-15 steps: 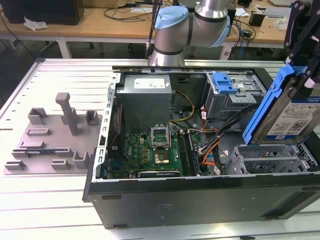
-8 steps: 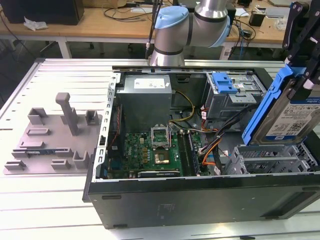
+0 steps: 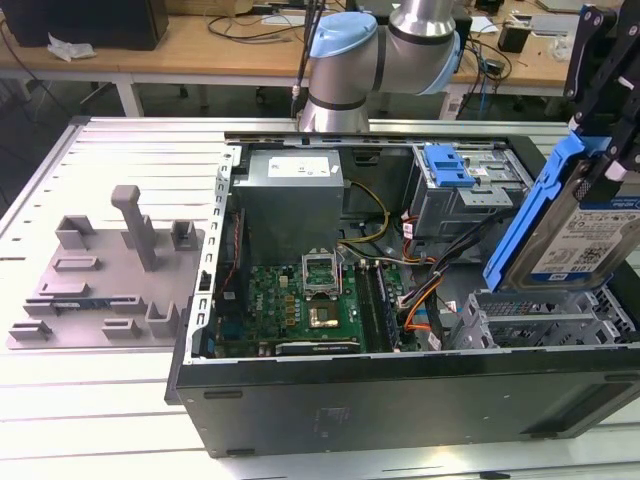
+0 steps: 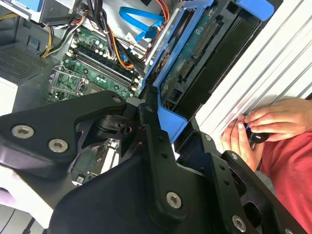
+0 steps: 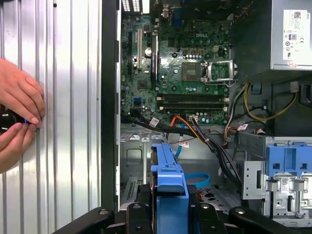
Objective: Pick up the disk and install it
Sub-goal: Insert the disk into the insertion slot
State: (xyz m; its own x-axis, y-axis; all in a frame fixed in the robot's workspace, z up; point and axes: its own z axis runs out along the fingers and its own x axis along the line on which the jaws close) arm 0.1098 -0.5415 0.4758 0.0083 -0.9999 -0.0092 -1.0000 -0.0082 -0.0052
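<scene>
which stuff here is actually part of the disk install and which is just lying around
Part of the job:
the disk in its blue carrier, held tilted by the gripper
open computer case
grey drive cage below the disk

Just lying about:
grey fixture plate at the exterior view's left
a person's hands beside the case
cluttered desks behind
</scene>
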